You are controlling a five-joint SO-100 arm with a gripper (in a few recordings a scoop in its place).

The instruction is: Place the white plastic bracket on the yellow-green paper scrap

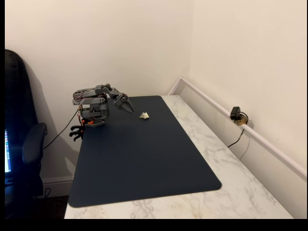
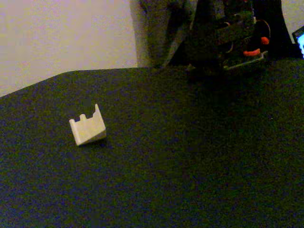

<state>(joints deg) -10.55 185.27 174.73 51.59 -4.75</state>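
Note:
The white plastic bracket (image 1: 144,115) lies on the dark mat near its far edge. Close up, the bracket (image 2: 88,129) is a small off-white block with ridges along its top, resting alone on the mat. My gripper (image 1: 128,107) hangs a short way to the bracket's left, angled down toward it and not touching it. Its fingers meet in a point, shut, with nothing between them. The yellow-green paper scrap is out of view.
The dark blue mat (image 1: 144,159) covers most of a marble table (image 1: 231,168). The arm's base (image 1: 92,115) stands at the mat's back left corner and looms dark behind the mat (image 2: 237,38). A small camera (image 1: 237,115) sits by the right wall rail. An office chair (image 1: 19,144) stands at left.

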